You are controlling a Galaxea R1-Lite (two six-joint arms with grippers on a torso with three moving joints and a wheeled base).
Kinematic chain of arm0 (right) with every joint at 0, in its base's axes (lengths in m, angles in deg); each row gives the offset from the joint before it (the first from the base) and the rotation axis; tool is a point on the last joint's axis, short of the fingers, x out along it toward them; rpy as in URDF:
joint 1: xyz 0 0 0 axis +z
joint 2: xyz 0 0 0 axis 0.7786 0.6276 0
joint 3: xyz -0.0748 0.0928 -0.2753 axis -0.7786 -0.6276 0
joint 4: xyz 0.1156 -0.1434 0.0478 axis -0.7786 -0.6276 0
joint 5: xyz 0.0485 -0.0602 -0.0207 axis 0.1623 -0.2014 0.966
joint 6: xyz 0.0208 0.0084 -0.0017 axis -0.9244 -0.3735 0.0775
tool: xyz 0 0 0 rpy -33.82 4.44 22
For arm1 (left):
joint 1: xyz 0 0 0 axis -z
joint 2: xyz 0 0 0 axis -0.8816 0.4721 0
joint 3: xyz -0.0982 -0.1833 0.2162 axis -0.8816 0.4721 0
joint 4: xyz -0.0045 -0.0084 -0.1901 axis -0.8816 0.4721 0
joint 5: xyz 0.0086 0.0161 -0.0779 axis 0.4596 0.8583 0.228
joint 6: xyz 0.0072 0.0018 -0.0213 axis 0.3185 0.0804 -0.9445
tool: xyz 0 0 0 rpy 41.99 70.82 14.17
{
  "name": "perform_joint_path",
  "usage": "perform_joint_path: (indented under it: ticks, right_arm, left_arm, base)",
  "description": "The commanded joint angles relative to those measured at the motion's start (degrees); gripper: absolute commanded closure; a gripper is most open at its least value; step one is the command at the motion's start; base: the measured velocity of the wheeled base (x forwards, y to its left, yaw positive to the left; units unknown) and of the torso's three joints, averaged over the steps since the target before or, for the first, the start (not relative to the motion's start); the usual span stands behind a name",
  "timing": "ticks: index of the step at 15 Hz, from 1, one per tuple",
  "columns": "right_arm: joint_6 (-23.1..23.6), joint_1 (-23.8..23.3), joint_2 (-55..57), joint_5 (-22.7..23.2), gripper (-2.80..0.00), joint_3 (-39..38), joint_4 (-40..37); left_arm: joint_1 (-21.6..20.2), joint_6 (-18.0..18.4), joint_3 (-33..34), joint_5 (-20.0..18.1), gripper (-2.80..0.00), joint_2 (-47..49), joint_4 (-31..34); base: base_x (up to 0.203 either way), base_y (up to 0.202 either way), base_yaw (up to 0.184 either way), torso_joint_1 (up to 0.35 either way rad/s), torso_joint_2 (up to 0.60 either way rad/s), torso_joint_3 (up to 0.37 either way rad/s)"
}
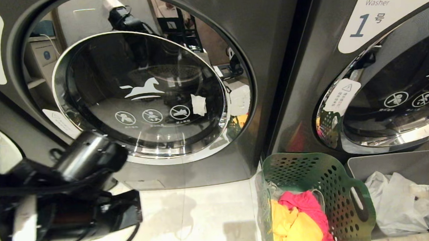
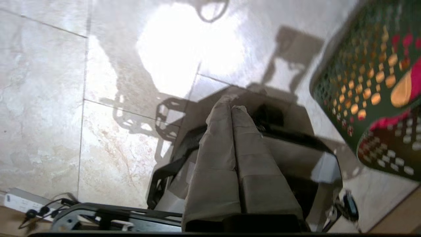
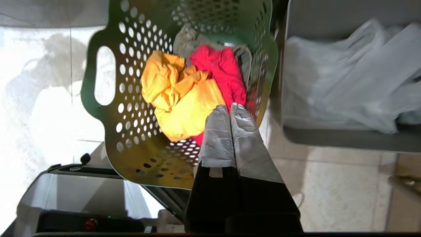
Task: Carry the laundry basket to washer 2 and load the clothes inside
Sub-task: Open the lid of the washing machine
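At the lower left of the head view the left arm [image 1: 63, 197] hangs over the pale floor [image 1: 191, 214], in front of washer 2 [image 1: 143, 91], whose round door fills the upper left and centre of the frame and appears closed. In the left wrist view the left claw [image 2: 232, 108] has its fingers pressed together with nothing between them, tips toward the tiles, and the green basket wall sits only at that picture's right edge, so this claw is well apart from the load. Moving right in the head view, the laundry basket [image 1: 342, 187] stands on the floor at the lower centre-right, below the seam between the two machines, with a yellow cloth [image 1: 295, 229] and a pink cloth [image 1: 309, 201] piled inside. Its long axis appears to run from the washers back toward the robot, with a handle slot on the rim facing the grey bin [image 1: 405, 166] of white bags beside it. At the far right edge the right arm's dark wrist and pale taped fingers show. The right wrist view puts the right claw [image 3: 229, 108], also closed and empty, directly above the basket, tips over the pink cloth next to the yellow one. The right arm therefore looks the nearer one to the clothes, which lie straight beneath it, while the door to be opened lies up and to the left, closer to the left arm.
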Motion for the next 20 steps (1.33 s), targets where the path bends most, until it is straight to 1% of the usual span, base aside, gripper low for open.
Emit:
perform_joint_path:
  ticks: [1,2,3,4,6,8,9,10,11,12,13,14,15,16,17,18,19,20]
  right_arm:
    - [0.90,0.23,-14.28,-0.04,0.00,-0.65,-3.41]
    - [1.28,0.26,-18.85,0.01,0.00,-1.46,-5.46]
    - [1.66,0.28,-24.07,0.15,0.00,-2.72,-7.56]
    - [2.04,0.30,-29.31,0.43,0.00,-4.37,-9.54]
    - [3.04,0.31,-38.70,1.06,0.00,-9.68,-12.31]
    - [5.32,0.33,-45.48,1.45,0.00,-16.14,-13.31]
    - [7.37,0.33,-46.51,1.54,0.00,-19.32,-12.02]
    - [9.36,0.33,-47.08,1.53,0.00,-20.93,-8.36]
    - [10.82,0.33,-47.22,1.40,0.00,-21.01,-8.32]
    - [11.68,0.33,-47.22,1.11,0.00,-20.51,-10.19]
    - [11.81,0.33,-47.22,0.86,0.00,-19.86,-13.03]
    - [11.74,0.33,-47.22,-0.55,0.00,-18.99,-15.73]
    - [11.50,0.33,-47.22,-3.61,0.00,-18.75,-16.89]
    - [10.98,0.30,-47.21,-8.09,0.00,-19.18,-18.47]
    - [8.60,0.30,-47.22,-12.17,0.00,-19.30,-20.57]
    - [4.80,0.32,-47.22,-12.76,0.00,-19.20,-21.66]
    - [4.21,0.33,-47.22,-12.05,0.00,-19.19,-22.04]
    - [5.77,0.33,-47.22,-11.28,0.00,-19.23,-21.92]
  left_arm:
    - [-10.57,1.29,6.16,1.11,0.00,-15.00,0.02]
    - [-14.28,2.54,9.14,1.55,0.00,-19.47,-0.51]
    - [-18.13,4.57,12.27,2.00,0.00,-24.40,-1.67]
    - [-21.42,7.39,15.69,2.28,0.00,-29.59,-3.47]
    - [-24.72,14.78,24.76,2.66,0.00,-40.29,-8.42]
    - [-25.88,23.38,33.91,1.66,0.00,-51.62,-13.93]
    - [-26.18,28.24,38.82,-0.47,0.00,-57.91,-17.17]
    - [-26.45,33.16,45.81,-3.36,0.00,-63.12,-22.04]
    - [-26.67,36.68,51.44,-6.59,0.00,-66.06,-28.03]
    - [-26.86,39.20,55.42,-13.54,0.00,-67.35,-32.74]
    - [-27.06,40.82,57.00,-19.46,0.00,-67.20,-33.41]
    - [-27.55,41.88,57.06,-20.76,0.00,-66.43,-32.52]
    - [-27.93,42.64,57.12,-20.59,0.00,-65.89,-32.11]
    - [-27.93,43.02,57.13,-20.65,0.00,-66.07,-32.08]
    - [-28.52,42.72,57.06,-20.58,0.00,-66.03,-31.95]
    - [-30.21,42.59,57.00,-20.57,0.00,-65.40,-31.88]
    - [-31.65,42.87,56.97,-20.59,0.00,-65.32,-31.83]
    - [-33.17,43.24,56.96,-20.54,0.00,-65.98,-31.78]
  base:
    - [0.000,0.000,0.000,0.000,0.00,0.000]
    - [0.000,0.000,0.000,0.000,0.00,0.000]
    - [0.000,0.000,0.000,0.000,0.00,0.000]
    - [0.000,0.000,0.000,0.000,0.00,0.000]
    - [0.000,0.000,0.000,0.000,0.00,0.000]
    - [0.000,0.000,0.000,0.000,0.00,0.000]
    - [0.000,0.000,0.000,0.000,0.00,0.000]
    - [0.000,0.000,0.000,0.000,0.00,0.000]
    - [0.000,0.000,0.000,0.000,0.00,0.000]
    - [0.000,0.000,0.000,0.000,0.00,0.000]
    - [0.000,0.000,0.000,0.000,0.00,0.000]
    - [0.000,0.000,0.000,0.000,0.00,0.000]
    - [0.000,0.000,0.000,0.000,0.00,0.000]
    - [0.000,0.000,0.000,0.000,0.00,0.000]
    - [0.000,0.000,0.000,0.000,0.00,0.000]
    - [0.000,0.000,0.000,0.000,0.00,0.000]
    - [0.000,0.000,0.000,0.000,0.00,0.000]
    - [0.000,0.000,0.000,0.000,0.00,0.000]
